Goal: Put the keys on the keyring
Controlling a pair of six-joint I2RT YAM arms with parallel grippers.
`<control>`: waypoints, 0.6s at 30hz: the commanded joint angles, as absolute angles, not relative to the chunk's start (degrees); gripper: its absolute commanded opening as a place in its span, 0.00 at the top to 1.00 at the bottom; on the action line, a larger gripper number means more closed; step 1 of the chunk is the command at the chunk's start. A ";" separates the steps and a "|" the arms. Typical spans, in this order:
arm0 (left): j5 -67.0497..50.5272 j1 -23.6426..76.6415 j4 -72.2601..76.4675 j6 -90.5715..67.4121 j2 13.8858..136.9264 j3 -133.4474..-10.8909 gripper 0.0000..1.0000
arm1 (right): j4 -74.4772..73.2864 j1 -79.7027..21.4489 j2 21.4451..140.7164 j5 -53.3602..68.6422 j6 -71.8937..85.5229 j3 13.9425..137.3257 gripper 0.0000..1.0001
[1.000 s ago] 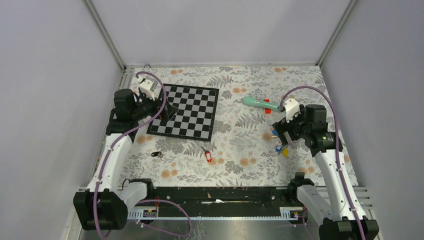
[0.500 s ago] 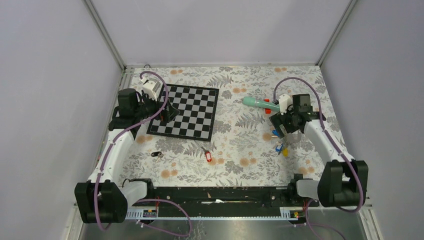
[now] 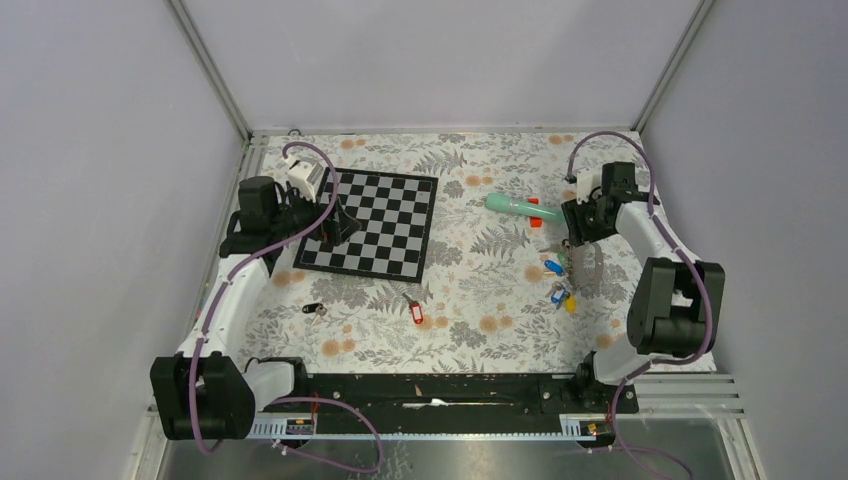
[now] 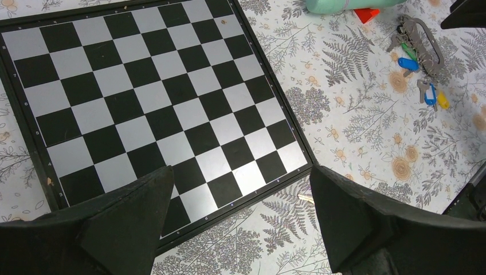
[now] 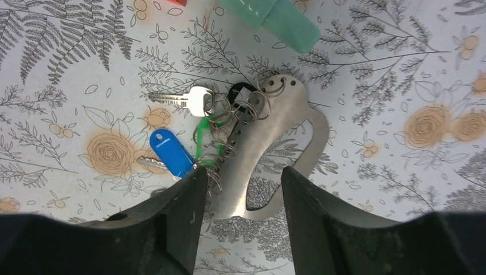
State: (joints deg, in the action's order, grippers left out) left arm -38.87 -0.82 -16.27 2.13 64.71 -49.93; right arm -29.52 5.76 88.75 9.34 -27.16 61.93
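Floral table [image 3: 480, 270] | keyring [image 5: 263, 137] lies between right hand [image 5: 240, 172] fingers [image 5: 172, 217]

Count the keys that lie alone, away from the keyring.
2: a black-tagged key by the chessboard's near-left corner, a red-tagged key by its near-right corner. Others at the keyring may be hidden.

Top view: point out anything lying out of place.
Two keys lie stray: a red-tagged key and a black-tagged key sit near the front edge, far from the keyring and the other keys clustered at the right. Nothing looks spilled or damaged.
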 commanded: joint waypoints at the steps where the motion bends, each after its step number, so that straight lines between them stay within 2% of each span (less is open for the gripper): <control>1: -41.04 -0.75 -14.19 3.08 65.21 -50.89 0.01 | -30.85 6.88 92.62 11.79 -25.21 65.72 0.46; 11: -41.06 -0.70 -14.24 3.14 65.33 -50.83 0.01 | -30.92 8.25 102.06 12.53 -26.14 70.49 0.58; 18: -41.05 -0.75 -14.18 3.24 65.24 -50.71 0.01 | -33.38 8.26 107.90 15.19 -28.91 74.58 0.60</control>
